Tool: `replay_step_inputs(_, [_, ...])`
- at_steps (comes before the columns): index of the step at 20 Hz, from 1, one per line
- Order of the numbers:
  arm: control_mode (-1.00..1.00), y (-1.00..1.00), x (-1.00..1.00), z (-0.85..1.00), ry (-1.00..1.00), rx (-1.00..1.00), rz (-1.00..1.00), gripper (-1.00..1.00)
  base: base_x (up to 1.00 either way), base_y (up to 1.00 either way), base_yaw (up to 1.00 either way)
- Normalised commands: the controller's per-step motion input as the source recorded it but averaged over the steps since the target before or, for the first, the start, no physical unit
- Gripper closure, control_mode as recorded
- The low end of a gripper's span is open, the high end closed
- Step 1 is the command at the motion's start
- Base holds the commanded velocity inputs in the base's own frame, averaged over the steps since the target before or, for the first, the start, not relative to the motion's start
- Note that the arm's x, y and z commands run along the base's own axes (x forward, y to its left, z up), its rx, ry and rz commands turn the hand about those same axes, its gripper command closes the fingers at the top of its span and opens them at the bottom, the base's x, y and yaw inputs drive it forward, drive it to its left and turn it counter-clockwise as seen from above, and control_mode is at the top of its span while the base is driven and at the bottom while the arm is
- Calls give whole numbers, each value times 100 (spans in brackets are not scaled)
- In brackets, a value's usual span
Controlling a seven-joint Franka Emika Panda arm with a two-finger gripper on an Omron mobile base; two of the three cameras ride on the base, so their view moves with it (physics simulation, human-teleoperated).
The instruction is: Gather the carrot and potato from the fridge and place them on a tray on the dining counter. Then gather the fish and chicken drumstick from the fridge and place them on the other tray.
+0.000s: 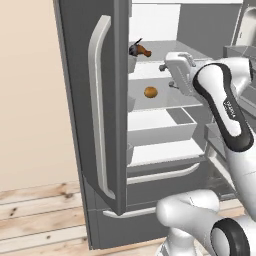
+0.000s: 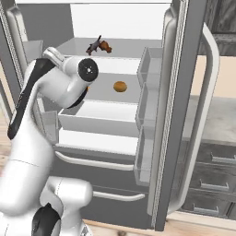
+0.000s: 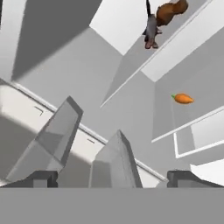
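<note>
The only writing in sight is a small dark label running along the white forearm of the arm (image 1: pixel 227 107) in the left base view, too small to read. The fridge (image 2: pixel 115 27) stands with both doors open; the left door (image 1: pixel 95 115) with its long pale handle fills the near side of the left base view, and the right door (image 2: pixel 177 115) with its stacked door bins frames the right base view. On the upper shelf (image 2: pixel 133 46), toward the back, the dark fish (image 2: pixel 94 46) and the brown chicken drumstick (image 2: pixel 106 46) lie touching each other. One shelf below, the potato (image 2: pixel 120 86) sits alone near the middle, with bare shelf on every side of it. The carrot (image 3: pixel 183 98) shows in the hand view, small and orange, lying on a grey surface well apart from the fish and drumstick; which shelf that is cannot be told. The gripper (image 3: pixel 109 181) sits at the front edge of the shelves, about level with the upper shelf, its jaws spread wide and holding nothing. An open white drawer (image 2: pixel 99 117) juts out below the potato's shelf, beneath the arm.
</note>
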Motion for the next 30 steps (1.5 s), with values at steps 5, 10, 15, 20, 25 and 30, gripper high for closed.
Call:
replay_step_inputs(5, [-100, 25, 100, -8, 15, 17, 0, -100, 0, 0, 0])
replay_step_inputs(10, [-100, 40, 87, -1, 14, 12, 1, -100, 0, 0, 0])
replay_step_inputs(15, [-100, 57, 49, 0, 10, 4, 5, -100, 0, 0, 0])
replay_step_inputs(20, [-100, 76, 1, 0, 3, 0, 12, -100, 0, 0, 0])
replay_step_inputs(25, [-100, 80, -2, 0, 0, 0, 13, -100, 0, 0, 0])
replay_step_inputs(30, [-100, 84, -17, 0, 0, 0, 11, -100, 0, 0, 0])
